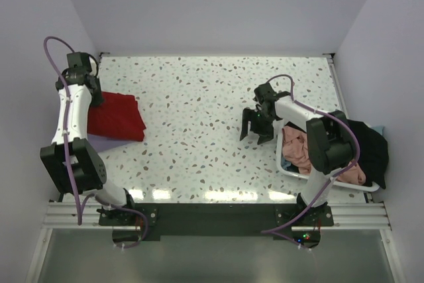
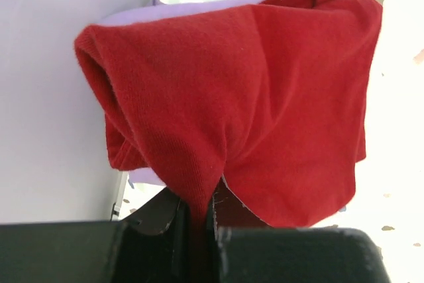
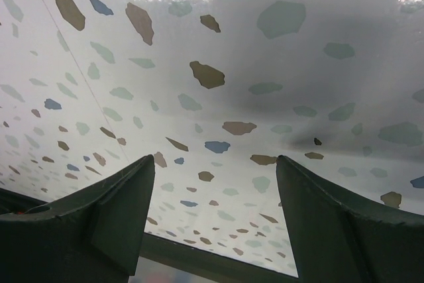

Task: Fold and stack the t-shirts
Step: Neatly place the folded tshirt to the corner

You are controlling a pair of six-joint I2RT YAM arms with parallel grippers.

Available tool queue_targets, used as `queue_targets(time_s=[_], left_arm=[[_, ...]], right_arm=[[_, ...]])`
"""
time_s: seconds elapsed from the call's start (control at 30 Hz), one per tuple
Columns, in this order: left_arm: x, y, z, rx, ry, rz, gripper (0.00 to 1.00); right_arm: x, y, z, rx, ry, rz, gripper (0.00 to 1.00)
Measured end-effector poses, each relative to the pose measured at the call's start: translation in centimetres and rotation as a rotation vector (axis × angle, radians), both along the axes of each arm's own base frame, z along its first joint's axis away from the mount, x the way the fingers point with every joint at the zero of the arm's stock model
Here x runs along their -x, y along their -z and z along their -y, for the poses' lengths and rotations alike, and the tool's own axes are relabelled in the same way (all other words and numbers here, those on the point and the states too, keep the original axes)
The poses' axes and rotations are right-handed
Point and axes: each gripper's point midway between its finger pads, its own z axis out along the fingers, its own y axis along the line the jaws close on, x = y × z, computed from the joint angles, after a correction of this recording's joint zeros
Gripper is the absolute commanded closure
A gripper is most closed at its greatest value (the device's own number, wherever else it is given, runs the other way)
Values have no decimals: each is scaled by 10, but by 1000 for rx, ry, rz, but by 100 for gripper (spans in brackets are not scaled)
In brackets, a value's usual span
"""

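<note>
Cloth first: our left hand is clamped on a fold of the red t-shirt, which lies over the lavender t-shirt at the left edge of the table. Our right hand hangs with its fingers apart above bare table, beside the basket holding the pink t-shirt and the black t-shirt.

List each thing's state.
Bright red cloth t-shirt: folded, pinched at one edge.
Pale lavender cloth t-shirt: flat under it.
Salmon-pink cloth t-shirt: crumpled in white plastic basket.
Black cloth t-shirt: bunched at basket's side.
Left gripper: shut on red t-shirt.
Right gripper: open, empty.
</note>
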Motion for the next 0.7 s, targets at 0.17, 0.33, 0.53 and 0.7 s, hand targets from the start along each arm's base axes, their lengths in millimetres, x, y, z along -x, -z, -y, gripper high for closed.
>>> queue_targets(time_s=[0.17, 0.33, 0.53, 0.7], left_arm=[[-3, 1, -16, -15, -39, 26, 100], [-2, 16, -33, -22, -80, 1, 100], [1, 31, -46, -37, -125, -38, 61], [11, 28, -63, -53, -212, -26, 13]], right_arm=[[1, 0, 0, 0, -1, -3, 23], [2, 0, 0, 0, -1, -6, 23], [2, -1, 1, 2, -4, -10, 22], [2, -4, 1, 3, -12, -9, 21]])
